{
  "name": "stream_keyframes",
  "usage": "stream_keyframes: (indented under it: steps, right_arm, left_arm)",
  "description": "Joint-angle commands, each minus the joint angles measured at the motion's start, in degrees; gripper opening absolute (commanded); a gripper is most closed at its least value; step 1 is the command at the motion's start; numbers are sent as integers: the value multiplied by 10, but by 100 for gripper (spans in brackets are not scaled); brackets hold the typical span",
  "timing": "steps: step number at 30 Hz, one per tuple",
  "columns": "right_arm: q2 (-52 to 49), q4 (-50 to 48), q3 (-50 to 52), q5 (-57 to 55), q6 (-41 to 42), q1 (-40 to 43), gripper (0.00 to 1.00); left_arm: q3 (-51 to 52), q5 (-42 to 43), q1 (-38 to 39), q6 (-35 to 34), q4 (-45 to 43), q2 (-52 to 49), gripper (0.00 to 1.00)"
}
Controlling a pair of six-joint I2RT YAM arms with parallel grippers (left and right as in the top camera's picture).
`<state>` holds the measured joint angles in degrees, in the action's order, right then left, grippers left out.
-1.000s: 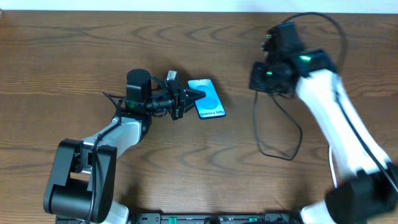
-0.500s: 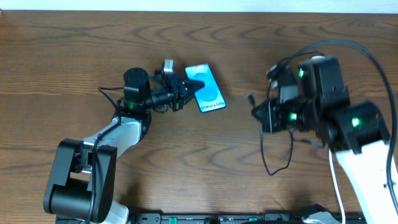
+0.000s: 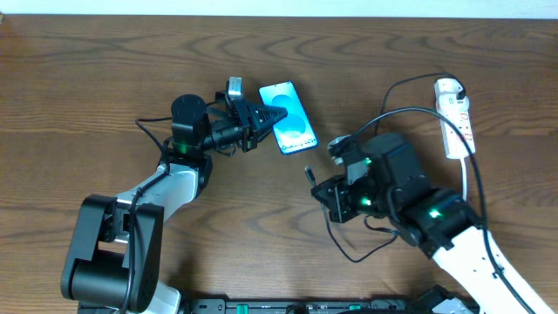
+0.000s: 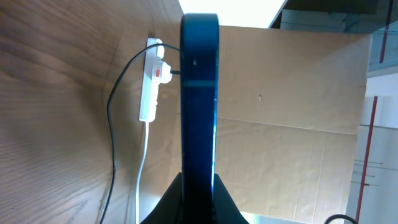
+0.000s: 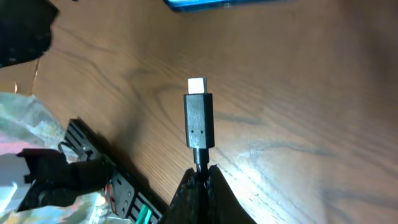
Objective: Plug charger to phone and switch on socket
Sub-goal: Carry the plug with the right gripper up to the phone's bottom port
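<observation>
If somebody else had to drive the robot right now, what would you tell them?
Left gripper: shut on the phone, holding it by the middle of one long side.
Right gripper: shut on the charger cable just behind its plug; the tip points toward the phone, not touching.
Socket: at the far right, charger's other end plugged in.
Done: both things gripped.
To do: push plug into phone, then switch the socket on.

Blue-screened phone [image 3: 288,116] sits tilted left of centre, black charger [image 5: 198,121] plug tip unplugged and apart from it, white socket [image 3: 454,118] far right.
</observation>
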<state>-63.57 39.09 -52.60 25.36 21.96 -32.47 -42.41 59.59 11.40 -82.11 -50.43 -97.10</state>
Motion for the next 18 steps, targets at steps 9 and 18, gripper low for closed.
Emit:
stream_keyframes:
  steps: [9, 18]
  right_arm:
    - [-24, -54, -1, -65, 22, -10, 1]
    - [-43, -66, -1, -53, 22, -14, 1]
  left_arm:
    - [-12, 8, -2, 4, -9, 5, 7]
    - [-12, 8, -2, 4, -9, 5, 7]
